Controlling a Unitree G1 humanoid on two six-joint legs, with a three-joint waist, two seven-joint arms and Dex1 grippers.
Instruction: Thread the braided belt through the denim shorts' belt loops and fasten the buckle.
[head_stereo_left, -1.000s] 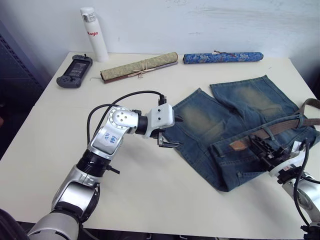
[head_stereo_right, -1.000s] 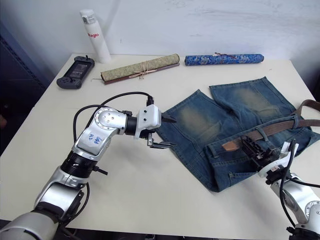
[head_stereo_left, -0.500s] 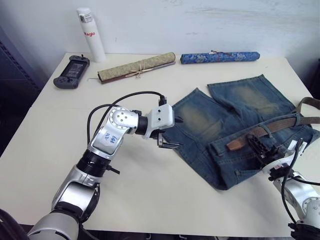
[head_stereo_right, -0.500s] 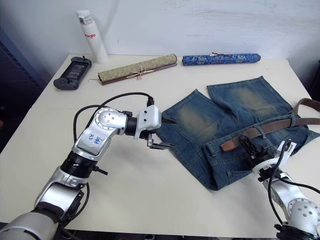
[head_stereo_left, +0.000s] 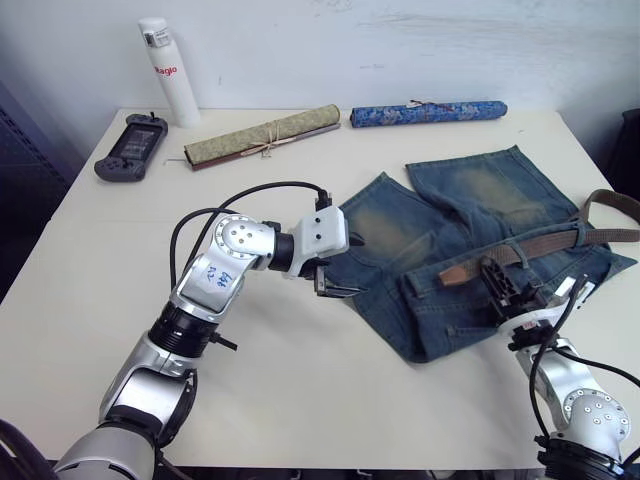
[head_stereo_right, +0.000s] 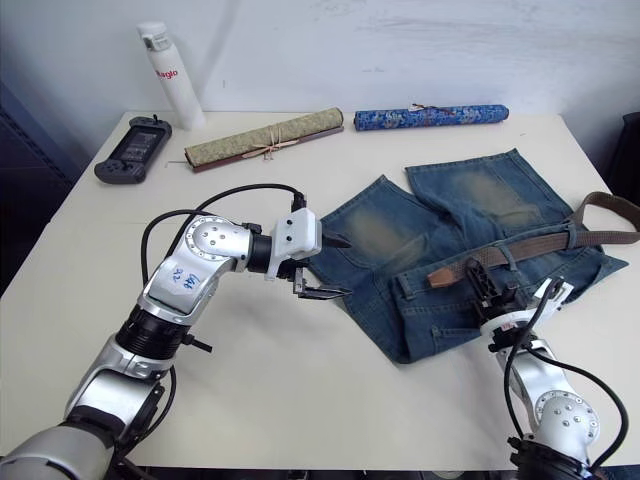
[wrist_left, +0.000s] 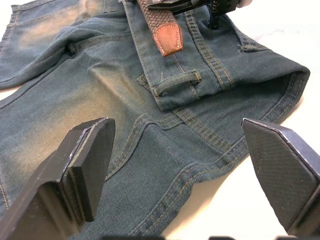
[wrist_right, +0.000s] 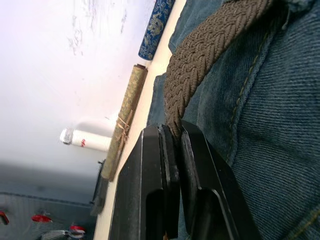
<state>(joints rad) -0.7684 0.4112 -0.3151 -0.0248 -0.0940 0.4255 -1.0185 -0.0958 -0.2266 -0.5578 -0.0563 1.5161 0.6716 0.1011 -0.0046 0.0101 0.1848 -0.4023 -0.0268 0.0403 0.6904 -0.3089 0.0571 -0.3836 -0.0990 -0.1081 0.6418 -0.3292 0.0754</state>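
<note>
The denim shorts (head_stereo_left: 470, 225) lie flat on the right half of the table, legs toward the back. The braided belt (head_stereo_left: 540, 245) runs along the waistband under a belt loop (head_stereo_left: 577, 232), and its leather tip (wrist_left: 167, 39) points left. My right gripper (head_stereo_left: 489, 272) is shut on the belt just behind that tip, and the braid rises from between its fingers (wrist_right: 150, 165). My left gripper (head_stereo_left: 351, 265) hovers open at the near leg's hem, both fingers spread wide over the denim. Another belt loop (wrist_left: 177, 82) lies ahead of it. The buckle is out of view.
Along the back of the table (head_stereo_left: 300, 390) stand a white bottle (head_stereo_left: 165, 72), a game controller (head_stereo_left: 127, 147), an olive rolled mat (head_stereo_left: 265, 137) and a blue patterned roll (head_stereo_left: 428, 112). The belt's far end (head_stereo_left: 605, 198) curls near the right edge.
The whole view has shifted. My right gripper, now shut on the belt, has drawn a little left, and the waistband corner has moved with it. The left gripper has stayed put.
</note>
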